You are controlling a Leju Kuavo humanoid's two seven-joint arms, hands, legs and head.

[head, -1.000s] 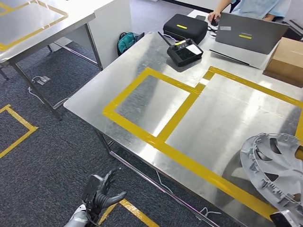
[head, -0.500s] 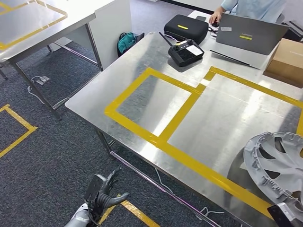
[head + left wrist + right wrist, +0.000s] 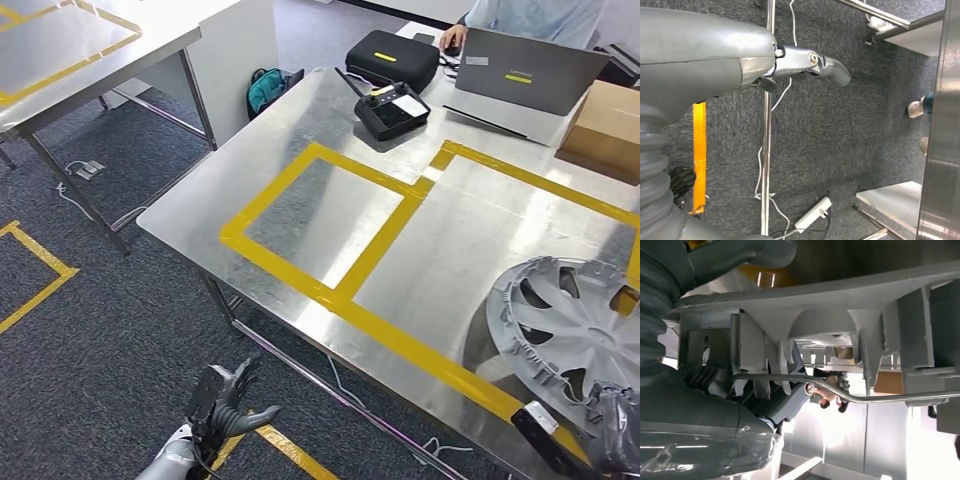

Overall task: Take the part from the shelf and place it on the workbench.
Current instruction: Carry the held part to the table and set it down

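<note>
The part is a grey plastic wheel cover (image 3: 573, 330) with spoked openings. It hangs low over the near right corner of the steel workbench (image 3: 483, 250) and casts a shadow on the metal. My right hand (image 3: 615, 440) grips its near rim from above. The right wrist view looks across the cover's ribbed back (image 3: 828, 325), with my right hand (image 3: 715, 425) curled around the rim and wire ring. My left hand (image 3: 226, 400) hangs beside the bench over the carpet, fingers apart and holding nothing; the left wrist view shows this left hand (image 3: 715, 65) above the floor.
Yellow tape (image 3: 355, 270) marks two rectangles on the bench. At its far end lie a remote controller (image 3: 391, 108), a black case (image 3: 391, 58), a laptop (image 3: 528, 75) and a cardboard box (image 3: 607, 125), with a person (image 3: 543, 15) seated there. A second table (image 3: 68, 50) stands far left.
The wheel cover has moved left, further in over the bench, and more of my right hand now shows over it. My left hand has barely shifted.
</note>
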